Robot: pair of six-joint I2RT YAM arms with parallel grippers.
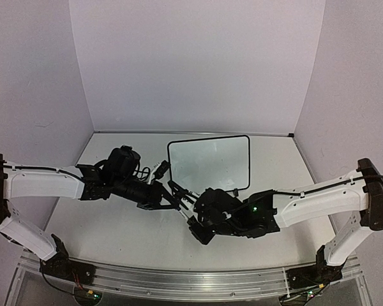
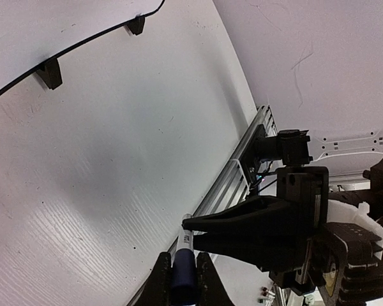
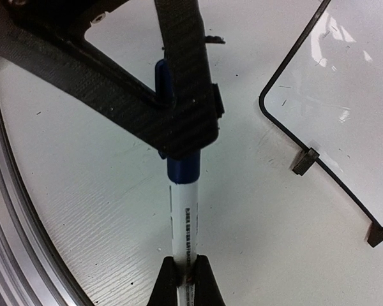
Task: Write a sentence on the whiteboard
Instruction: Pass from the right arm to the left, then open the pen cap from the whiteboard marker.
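Observation:
The whiteboard (image 1: 209, 162) lies flat at the back centre of the table. Its surface is blank and no blue sentence shows on it. Its black frame and two feet show in the right wrist view (image 3: 345, 95) and the left wrist view (image 2: 51, 25). A blue-capped white marker (image 1: 186, 207) is held between both grippers, in front of the board's near left corner. My left gripper (image 2: 184, 273) is shut on the blue cap (image 3: 183, 167). My right gripper (image 3: 185, 275) is shut on the white barrel (image 3: 184, 217). The right gripper's fingers (image 2: 242, 220) pinch the barrel's end.
An aluminium rail (image 1: 179, 284) runs along the table's near edge, well in front of the two grippers (image 2: 236, 172). White walls close off the back and both sides. The table top is white.

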